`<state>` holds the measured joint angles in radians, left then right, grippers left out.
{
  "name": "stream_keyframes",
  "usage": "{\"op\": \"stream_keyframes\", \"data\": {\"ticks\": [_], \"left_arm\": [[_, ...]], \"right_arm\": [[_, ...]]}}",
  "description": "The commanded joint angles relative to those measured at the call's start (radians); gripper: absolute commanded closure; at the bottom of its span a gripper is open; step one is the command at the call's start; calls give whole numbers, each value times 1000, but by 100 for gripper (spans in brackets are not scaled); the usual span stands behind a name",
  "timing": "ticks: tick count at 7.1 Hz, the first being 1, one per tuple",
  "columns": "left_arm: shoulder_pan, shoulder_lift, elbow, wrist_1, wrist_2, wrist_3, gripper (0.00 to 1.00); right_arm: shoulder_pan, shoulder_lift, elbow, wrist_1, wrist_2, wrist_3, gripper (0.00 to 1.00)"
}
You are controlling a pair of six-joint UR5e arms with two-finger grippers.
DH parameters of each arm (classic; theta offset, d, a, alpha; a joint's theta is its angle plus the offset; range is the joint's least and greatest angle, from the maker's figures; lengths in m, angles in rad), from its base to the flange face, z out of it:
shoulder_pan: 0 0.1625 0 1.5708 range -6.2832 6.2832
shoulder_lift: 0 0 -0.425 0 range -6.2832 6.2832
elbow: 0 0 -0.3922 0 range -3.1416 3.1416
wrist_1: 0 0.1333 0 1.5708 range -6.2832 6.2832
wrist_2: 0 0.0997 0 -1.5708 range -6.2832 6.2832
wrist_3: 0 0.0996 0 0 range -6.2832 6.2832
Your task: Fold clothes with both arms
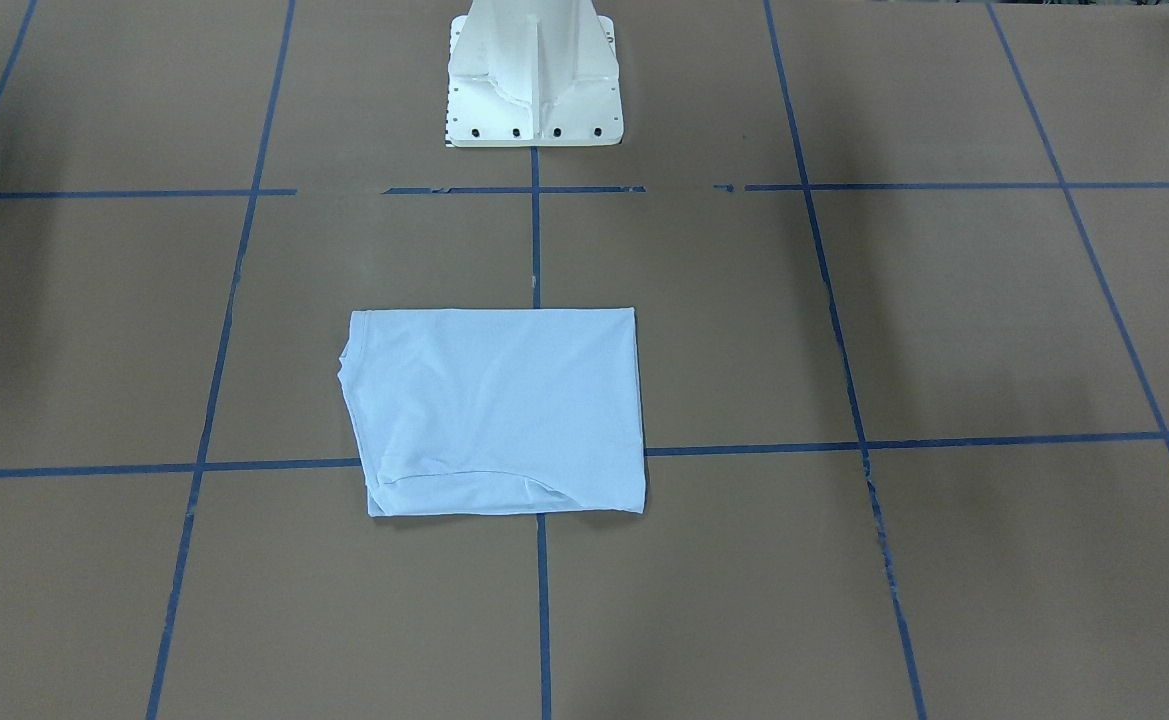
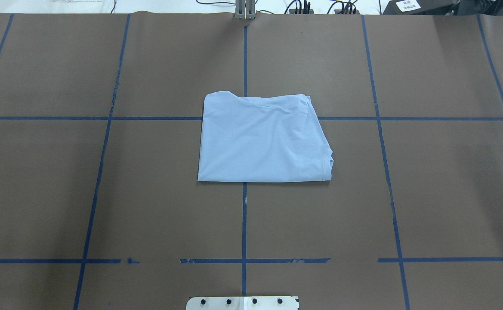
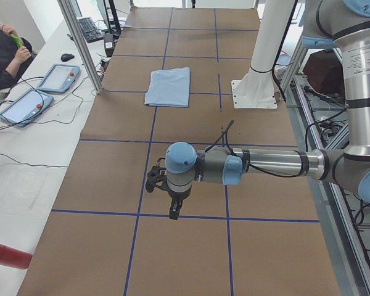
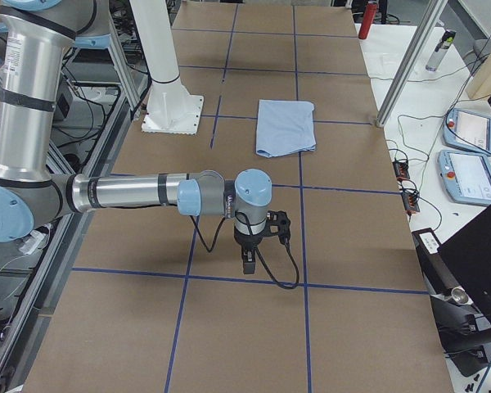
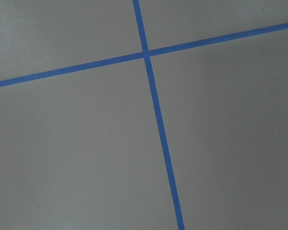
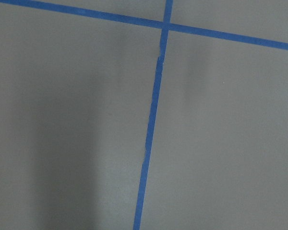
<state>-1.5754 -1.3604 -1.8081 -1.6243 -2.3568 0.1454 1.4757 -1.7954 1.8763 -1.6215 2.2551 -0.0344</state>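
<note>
the pale blue t-shirt (image 1: 499, 410) lies folded into a flat rectangle at the middle of the brown table (image 1: 944, 320). the left gripper (image 3: 173, 213) and right gripper (image 4: 247, 264) hang over opposite ends, well apart from it; whether either claw is wide or narrow i cannot tell.
</note>
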Motion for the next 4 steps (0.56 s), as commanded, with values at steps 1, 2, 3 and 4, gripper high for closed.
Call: {"op": "stream_keyframes", "data": {"ticks": [1,2,3,4], "left_arm": [[0,0,3,3,1,-1,0],[0,1,4,3,4,-1,0],[0,1,4,3,5,0,0],[0,1,3,3,5,0,0]], "right_arm": [[0,1,3,0,1,-1,0],[0,1,3,0,1,-1,0],[0,1,3,0,1,-1,0],[0,-1,3,0,1,-1,0]]}}
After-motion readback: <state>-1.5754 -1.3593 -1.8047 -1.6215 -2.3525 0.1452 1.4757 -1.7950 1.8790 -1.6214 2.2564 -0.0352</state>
